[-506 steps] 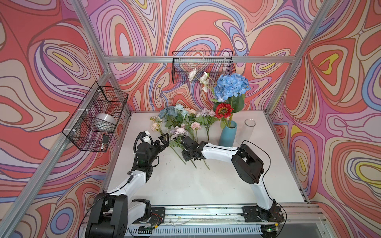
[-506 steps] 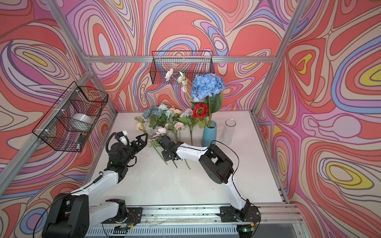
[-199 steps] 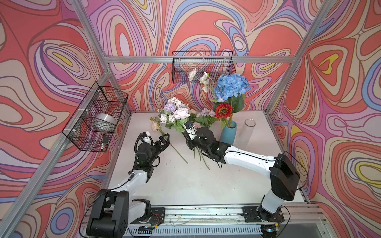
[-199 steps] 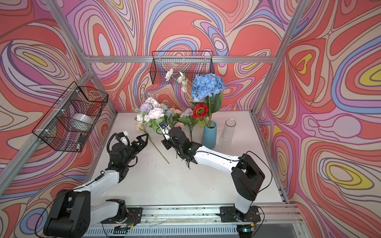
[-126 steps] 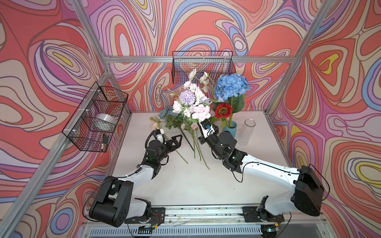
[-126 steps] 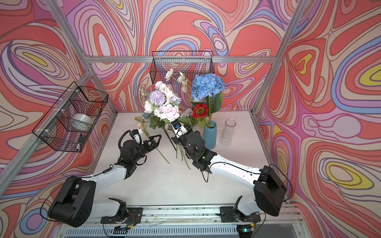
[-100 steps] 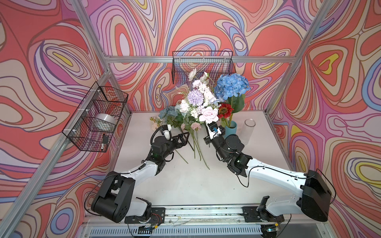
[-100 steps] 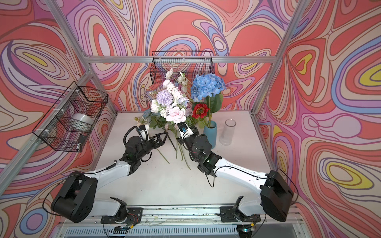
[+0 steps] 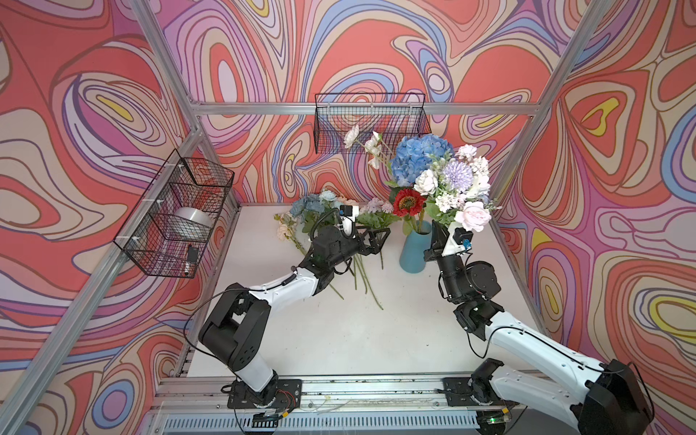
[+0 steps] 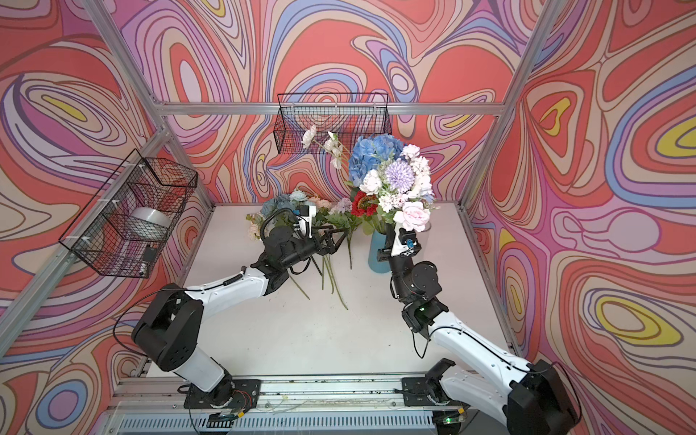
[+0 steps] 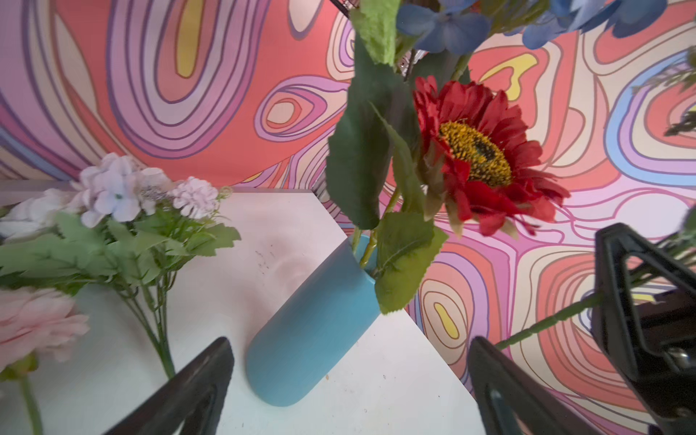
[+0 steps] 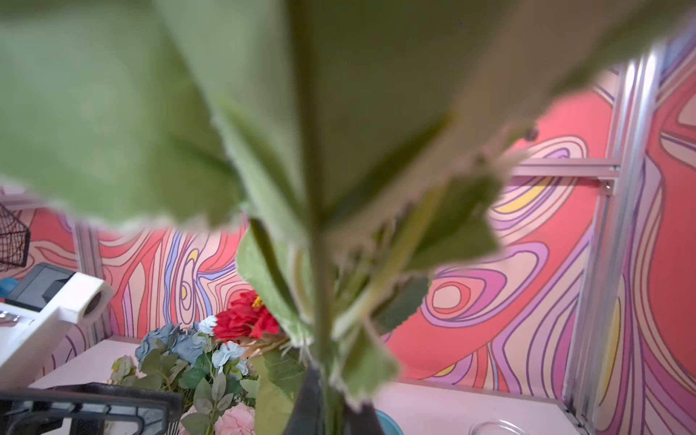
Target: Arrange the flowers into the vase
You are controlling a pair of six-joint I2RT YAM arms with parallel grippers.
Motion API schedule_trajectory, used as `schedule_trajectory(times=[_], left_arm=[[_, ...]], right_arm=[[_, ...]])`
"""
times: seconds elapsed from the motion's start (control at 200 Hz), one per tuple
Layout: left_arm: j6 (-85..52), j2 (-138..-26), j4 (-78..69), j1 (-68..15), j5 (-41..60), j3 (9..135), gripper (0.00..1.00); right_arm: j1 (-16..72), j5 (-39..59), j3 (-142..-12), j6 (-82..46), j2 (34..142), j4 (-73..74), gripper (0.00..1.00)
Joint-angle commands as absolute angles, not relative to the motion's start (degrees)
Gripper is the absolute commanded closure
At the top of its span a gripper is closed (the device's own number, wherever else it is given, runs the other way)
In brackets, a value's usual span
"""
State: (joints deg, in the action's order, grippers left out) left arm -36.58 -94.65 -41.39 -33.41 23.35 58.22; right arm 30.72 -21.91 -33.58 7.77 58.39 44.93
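Observation:
A blue vase (image 9: pixel 413 253) (image 10: pixel 376 258) stands at the back of the table with a blue hydrangea (image 9: pixel 418 158), a red sunflower (image 9: pixel 408 201) and white blossoms (image 9: pixel 361 143) in it. My right gripper (image 9: pixel 440 230) (image 12: pixel 327 395) is shut on the stems of a mixed bunch of lilac, white and pink flowers (image 9: pixel 457 192), held upright just right of the vase. My left gripper (image 9: pixel 378 239) (image 11: pixel 350 380) is open at the vase's left side, holding nothing. Dusty-blue roses (image 9: pixel 314 203) and a lilac bunch (image 9: pixel 376 208) lie on the table behind it.
Loose green stems (image 9: pixel 363 280) lie under the left wrist. A wire basket (image 9: pixel 177 214) with a silver roll hangs on the left wall, and another wire basket (image 9: pixel 371 120) on the back wall. A clear glass (image 12: pixel 493 427) stands right of the vase.
The right gripper has lifted the mixed bunch off the table and swung it right, past the vase. The left arm has reached forward to the vase's left side, still open.

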Motion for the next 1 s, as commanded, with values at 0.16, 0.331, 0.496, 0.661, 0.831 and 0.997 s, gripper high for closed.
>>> schedule_trajectory(times=[0.16,0.331,0.496,0.661,0.831,0.997], left_arm=[[-35.47,-100.47,-42.10,-34.51,29.46,66.71,0.00],[-34.63,-101.40,-41.86,-34.74,30.51,68.28,0.00],[-33.79,-102.02,-41.84,-34.74,30.67,68.98,0.00],[-33.93,-102.65,-41.84,-34.72,30.88,69.96,0.00],[-33.69,-102.74,-40.94,-34.72,30.70,70.32,0.00],[-33.97,-103.05,-41.11,-34.72,30.32,70.31,0.00]], right_arm=[[14.35,-9.81,-35.59,-10.10,61.16,45.45,1.00],[11.71,-4.73,-40.72,-13.44,66.68,47.60,1.00],[11.25,-1.19,-45.45,-14.85,72.81,50.87,1.00],[10.94,1.17,-47.64,-16.03,78.64,53.97,1.00],[10.95,1.64,-45.94,-16.57,81.50,56.66,1.00],[10.73,2.61,-45.09,-17.44,84.34,57.70,1.00]])
